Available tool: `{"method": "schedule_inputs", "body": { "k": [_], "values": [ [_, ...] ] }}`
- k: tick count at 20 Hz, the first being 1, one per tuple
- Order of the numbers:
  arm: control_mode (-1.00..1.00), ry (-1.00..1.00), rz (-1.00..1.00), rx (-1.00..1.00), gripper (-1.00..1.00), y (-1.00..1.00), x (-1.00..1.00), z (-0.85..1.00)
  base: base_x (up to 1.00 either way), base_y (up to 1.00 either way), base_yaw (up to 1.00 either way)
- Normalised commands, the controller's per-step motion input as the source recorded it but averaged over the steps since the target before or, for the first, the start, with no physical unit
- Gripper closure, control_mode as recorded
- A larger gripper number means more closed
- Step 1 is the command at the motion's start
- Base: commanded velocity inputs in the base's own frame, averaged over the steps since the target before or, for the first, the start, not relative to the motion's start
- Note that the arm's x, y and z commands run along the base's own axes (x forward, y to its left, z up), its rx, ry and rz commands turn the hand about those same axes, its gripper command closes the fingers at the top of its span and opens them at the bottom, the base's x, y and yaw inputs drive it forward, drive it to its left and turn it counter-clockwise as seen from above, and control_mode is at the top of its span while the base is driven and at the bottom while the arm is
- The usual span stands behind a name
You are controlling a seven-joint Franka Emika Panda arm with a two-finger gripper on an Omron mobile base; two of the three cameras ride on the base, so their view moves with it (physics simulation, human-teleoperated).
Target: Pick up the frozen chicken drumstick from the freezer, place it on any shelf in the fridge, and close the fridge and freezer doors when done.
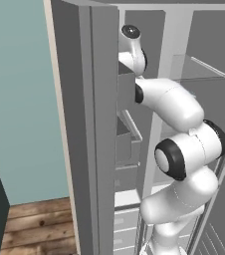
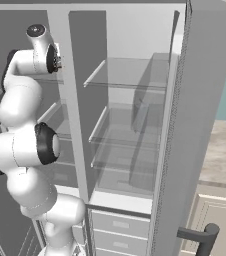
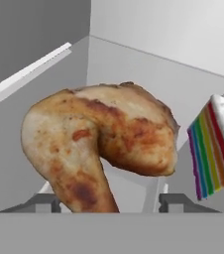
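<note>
End effector (image 3: 106, 204): two dark finger tips (image 3: 39, 202) stand apart at either side of the drumstick's thin end, a moderate gap between them. Contact with the meat cannot be confirmed; whether it is gripped cannot be told.

Chicken drumstick (image 3: 101, 144): lumpy, rounded body with mottled brown-orange skin and darker scorched patches, narrowing to a paler shank that runs down between the finger tips. It sits inside the freezer (image 1: 127, 124), in a compartment of plain grey matte walls, near the front edge.

Beside it, toward the compartment's right wall, a wedge-shaped piece with rainbow stripes (image 3: 214, 149) and a rough white top face; apart from the drumstick.

A pale flat ledge (image 3: 27, 74) runs along the left wall.

Arm (image 1: 176, 149): glossy white shells, dark joints, reaching into the narrower compartment.

Fridge (image 2: 130, 130): clear glass shelves, pale drawers below. Both doors stand open; the fridge door (image 2: 185, 150) is smooth grey with a bar handle (image 2: 200, 235).

No legible writing or labels.
</note>
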Motion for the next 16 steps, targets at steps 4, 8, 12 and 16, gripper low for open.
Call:
{"method": "schedule_inputs", "body": {
  "k": [4,8,12,16],
  "values": [
    [-1.00,0.00,-0.04,0.01,1.00,-0.05,0.00,-0.17,0.00,0.00,0.00],
    [-1.00,0.00,0.00,0.00,1.00,-0.01,0.00,0.00,0.00,0.00,0.00],
    [-1.00,0.00,0.00,0.02,1.00,-0.04,-0.04,0.00,0.00,0.00,0.00],
    [-1.00,-0.06,0.00,0.14,1.00,-0.17,-0.46,0.00,0.00,0.00,0.00]
  ]
}}
